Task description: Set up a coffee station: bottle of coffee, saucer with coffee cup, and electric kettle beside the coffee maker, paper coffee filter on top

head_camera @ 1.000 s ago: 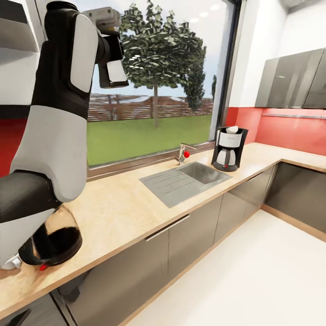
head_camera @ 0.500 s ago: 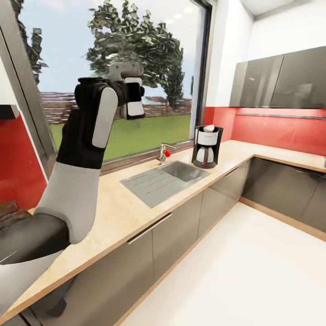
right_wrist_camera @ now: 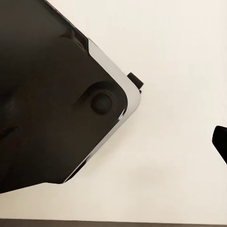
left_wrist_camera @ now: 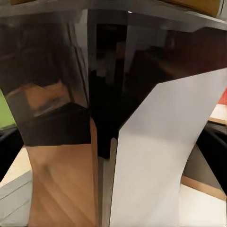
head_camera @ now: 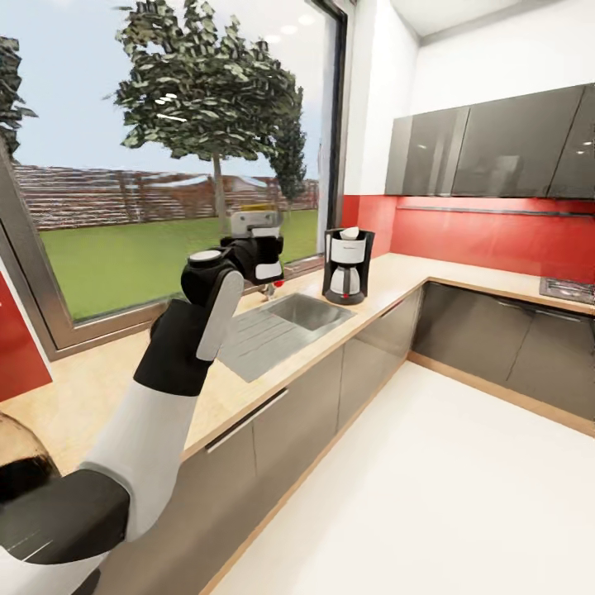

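Left gripper (head_camera: 258,248) raised over the countertop (head_camera: 99,388) near the sink (head_camera: 310,311), coffee maker (head_camera: 347,265) just beyond; can't tell jaw state for either gripper.

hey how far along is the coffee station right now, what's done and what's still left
Done: the coffee maker stands on the countertop beside the sink, with something white on its top, possibly the paper filter, though I can't confirm it. In hand: the left gripper is raised over the counter; whether it holds anything can't be told. Left: no bottle, saucer, cup or kettle stands next to the coffee maker.
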